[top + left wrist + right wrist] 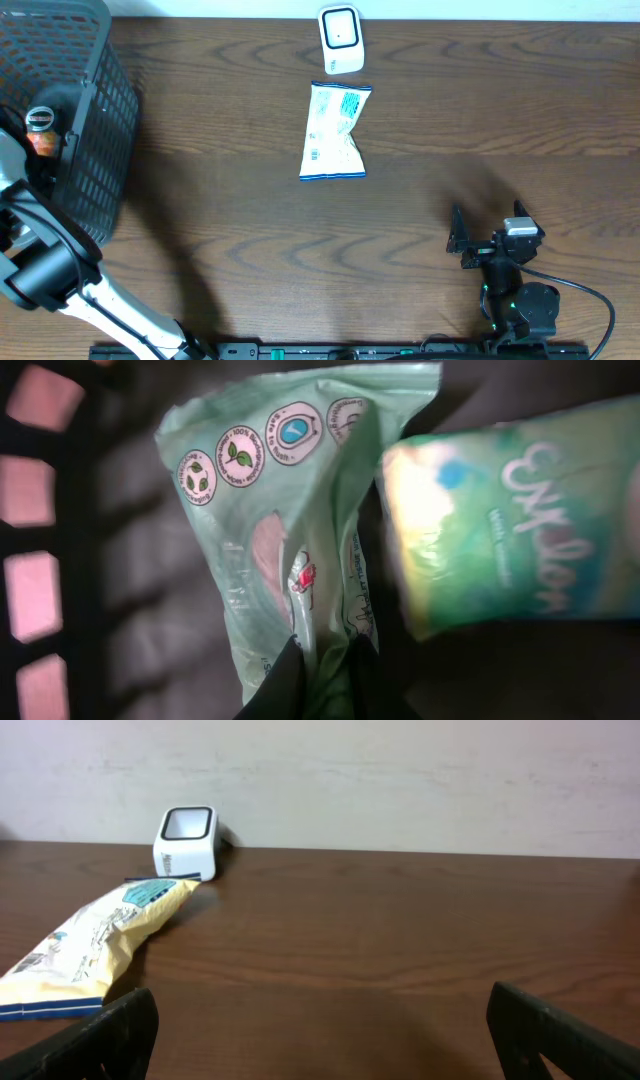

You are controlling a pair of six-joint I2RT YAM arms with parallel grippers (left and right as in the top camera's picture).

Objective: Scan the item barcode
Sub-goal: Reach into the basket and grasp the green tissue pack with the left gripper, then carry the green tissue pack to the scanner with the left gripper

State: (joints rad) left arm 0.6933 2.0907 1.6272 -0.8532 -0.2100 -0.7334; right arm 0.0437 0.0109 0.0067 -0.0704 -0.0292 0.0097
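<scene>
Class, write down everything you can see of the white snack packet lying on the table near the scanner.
The snack packet is a white-to-cream pouch of crinkly film, with a teal printed patch at the end nearer the scanner and a dark blue band along the opposite sealed edge. Its print is too small to read. Pinched at the middle, it flares at both ends. It lies flat on the wooden table, pointing at the scanner, very close; contact cannot be judged. Nothing else touches it.
</scene>
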